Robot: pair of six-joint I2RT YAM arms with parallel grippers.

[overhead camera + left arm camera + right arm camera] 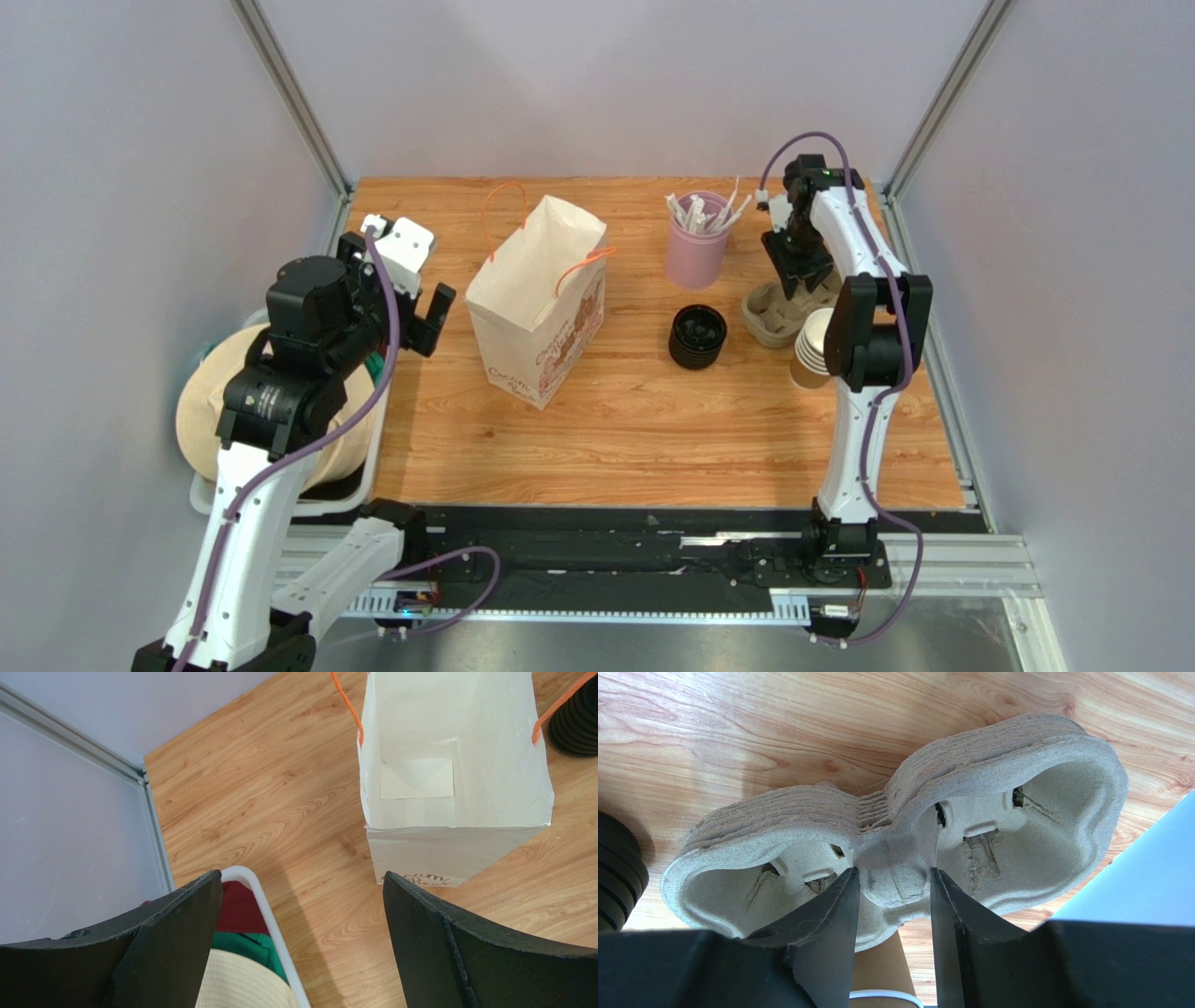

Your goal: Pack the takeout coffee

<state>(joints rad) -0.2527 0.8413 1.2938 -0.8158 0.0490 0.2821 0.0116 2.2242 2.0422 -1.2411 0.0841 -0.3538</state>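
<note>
The right claw (892,878) is standing over the far right of the counter (631,434), its two fingers straddling the centre hump (891,861) of the top carrier (1018,847) on a stack of moulded-pulp cup carriers (769,317). The jaws are sitting narrow, with the pads right at the hump's sides, though I cannot tell whether they are already pinching it. The step in hand is looking like taking one carrier off the stack, so the grip is wanting to land squarely on that hump alone. It should be firm enough to hold, yet not so hard that the soft pulp is crushing. Because the sheets are nesting tightly, a straight upward lift would probably serve best, with an eye out for a second sheet clinging underneath. The nested brown cups (811,350) are sitting just on the near side of the stack and the stack of black lids (697,338) is lying to its left, so a sideways swing is risking a knock. The takeout coffee, as one lidded cup, is not showing in any view; only those loose cups and lids are. The left claw (302,880) is hanging wide and holding nothing, to the left of the upright, open-mouthed paper bag (540,301), where it looks well placed for steadying it.
</note>
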